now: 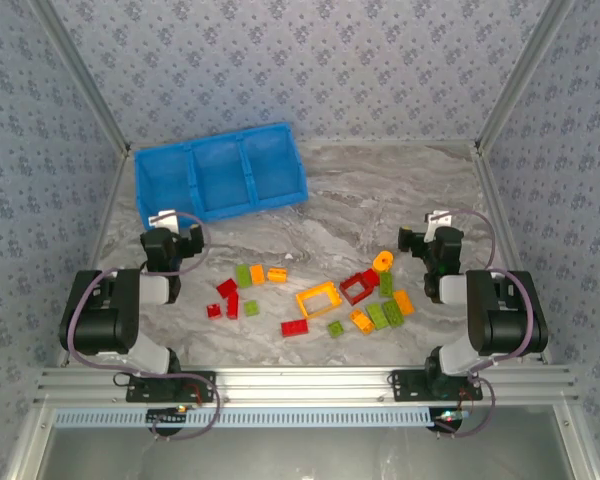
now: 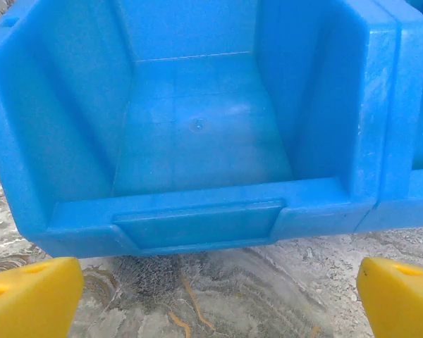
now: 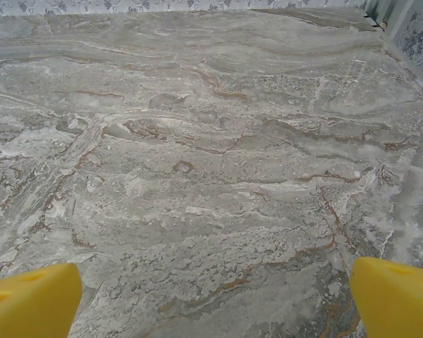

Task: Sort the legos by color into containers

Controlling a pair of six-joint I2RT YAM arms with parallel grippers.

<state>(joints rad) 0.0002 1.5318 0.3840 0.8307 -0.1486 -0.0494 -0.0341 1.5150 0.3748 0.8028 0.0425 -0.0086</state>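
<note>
Several red, lime green and orange legos [image 1: 320, 297] lie scattered on the marble table between the two arms, among them an orange open frame [image 1: 318, 297], a red frame [image 1: 357, 288] and a round orange piece [image 1: 383, 261]. The blue containers [image 1: 220, 176], three compartments in a row, sit at the back left. My left gripper [image 1: 176, 232] stands open just in front of the leftmost compartment [image 2: 197, 134], which holds nothing, with its yellow fingers [image 2: 32, 296] wide apart. My right gripper [image 1: 432, 236] is open over bare marble at the right, yellow fingertips [image 3: 398, 296] spread with nothing between them.
Patterned walls and metal posts close in the table on the left, right and back. Bare marble [image 3: 211, 155] stretches ahead of the right gripper. An aluminium rail [image 1: 300, 382] runs along the near edge.
</note>
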